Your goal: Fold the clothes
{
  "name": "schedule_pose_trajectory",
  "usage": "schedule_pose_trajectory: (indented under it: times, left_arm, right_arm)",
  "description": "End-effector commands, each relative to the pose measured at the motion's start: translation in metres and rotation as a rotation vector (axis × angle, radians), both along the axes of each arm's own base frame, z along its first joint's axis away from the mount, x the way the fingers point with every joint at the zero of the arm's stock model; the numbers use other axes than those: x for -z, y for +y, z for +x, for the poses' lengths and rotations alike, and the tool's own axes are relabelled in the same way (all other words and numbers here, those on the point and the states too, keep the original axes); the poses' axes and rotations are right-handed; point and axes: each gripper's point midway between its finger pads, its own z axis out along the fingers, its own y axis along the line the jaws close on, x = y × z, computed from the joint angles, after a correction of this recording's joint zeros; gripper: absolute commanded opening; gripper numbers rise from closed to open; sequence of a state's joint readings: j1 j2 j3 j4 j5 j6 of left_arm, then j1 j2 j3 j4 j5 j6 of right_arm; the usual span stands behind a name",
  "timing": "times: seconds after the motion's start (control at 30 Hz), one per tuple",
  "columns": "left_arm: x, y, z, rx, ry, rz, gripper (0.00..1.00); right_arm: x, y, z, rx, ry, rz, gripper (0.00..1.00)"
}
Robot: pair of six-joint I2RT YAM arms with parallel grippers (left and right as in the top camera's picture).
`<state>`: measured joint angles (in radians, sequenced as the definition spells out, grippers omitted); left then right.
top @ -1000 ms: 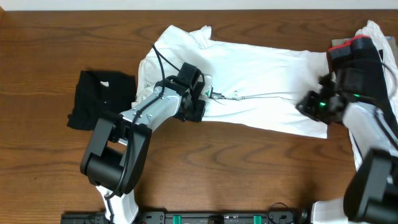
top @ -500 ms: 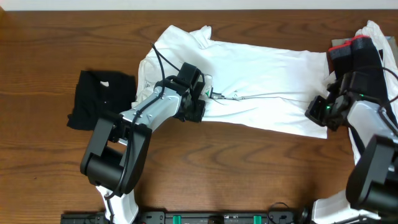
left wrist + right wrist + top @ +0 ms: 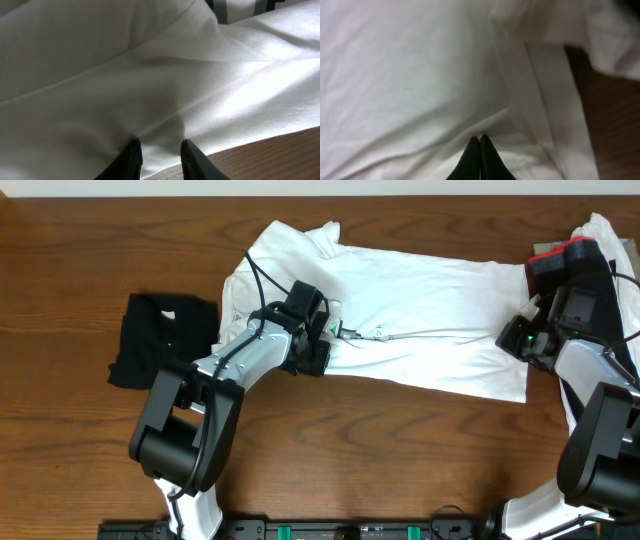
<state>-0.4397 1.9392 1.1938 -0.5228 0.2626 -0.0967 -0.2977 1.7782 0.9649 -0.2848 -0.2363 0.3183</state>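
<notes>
The clothes here are chiefly a large white T-shirt (image 3: 430, 300), spread flat across the middle of the wooden table. My left gripper (image 3: 322, 338) sits on the shirt's left part near its front hem. In the left wrist view its fingers (image 3: 161, 152) stand a little apart, open over the white cloth's edge, gripping nothing. My right gripper (image 3: 512, 340) is at the shirt's right edge. In its wrist view the fingertips (image 3: 480, 139) meet, pinching puckered cloth (image 3: 410, 75) beside the hem.
A black garment (image 3: 165, 340) lies crumpled at the left. More white cloth (image 3: 605, 240) is piled at the far right edge beside a red-and-grey object (image 3: 560, 252). Bare wood (image 3: 400, 450) runs along the front of the table.
The right gripper has shifted a little rightward to the shirt's right edge and closed there. The left arm and the shirt have stayed put.
</notes>
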Motion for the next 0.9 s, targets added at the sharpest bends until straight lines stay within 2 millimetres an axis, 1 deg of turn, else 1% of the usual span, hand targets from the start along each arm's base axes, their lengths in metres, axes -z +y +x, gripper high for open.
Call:
schedule_pose_trajectory:
  times: [0.0, 0.13, 0.23, 0.33, 0.37, 0.43, 0.5, 0.57, 0.63, 0.77, 0.83, 0.87]
  left_arm:
    - [0.006, 0.011, 0.0, 0.002, -0.001, 0.054, 0.29]
    - [0.006, 0.011, 0.0, 0.002, -0.001, 0.054, 0.3]
    - [0.006, 0.011, 0.0, 0.002, -0.001, 0.054, 0.3]
    - [0.006, 0.011, 0.0, 0.002, -0.001, 0.054, 0.29]
    - [0.006, 0.011, 0.0, 0.002, -0.001, 0.054, 0.3]
    - [0.006, 0.011, 0.0, 0.001, -0.001, 0.054, 0.3]
    - [0.006, 0.011, 0.0, 0.001, -0.001, 0.054, 0.29]
    - [0.006, 0.011, 0.0, 0.001, -0.001, 0.054, 0.29]
    - [0.006, 0.011, 0.0, 0.001, -0.001, 0.054, 0.29]
    - [0.006, 0.011, 0.0, 0.001, -0.001, 0.054, 0.3]
    - [0.006, 0.011, 0.0, 0.001, -0.001, 0.053, 0.29]
    - [0.006, 0.011, 0.0, 0.001, -0.001, 0.053, 0.29]
  right_arm:
    - [-0.001, 0.001, -0.002, 0.014, 0.001, 0.038, 0.01]
    - [-0.011, 0.005, -0.002, -0.009, -0.031, 0.099, 0.01]
    - [-0.02, 0.004, -0.002, -0.016, -0.058, 0.13, 0.01]
    - [-0.034, 0.015, -0.006, -0.045, -0.082, 0.208, 0.01]
    - [-0.039, 0.023, -0.009, -0.063, -0.081, 0.246, 0.01]
    - [-0.041, 0.039, -0.017, -0.11, -0.059, 0.288, 0.01]
    - [-0.038, 0.05, -0.025, -0.15, -0.021, 0.294, 0.01]
    - [-0.031, 0.066, -0.033, -0.218, 0.019, 0.282, 0.01]
    - [-0.027, 0.083, -0.037, -0.28, 0.032, 0.272, 0.01]
    - [-0.024, 0.131, -0.039, -0.518, -0.004, 0.212, 0.01]
    - [-0.026, 0.16, -0.038, -0.635, -0.039, 0.182, 0.01]
    - [-0.027, 0.169, -0.036, -0.663, -0.049, 0.162, 0.02]
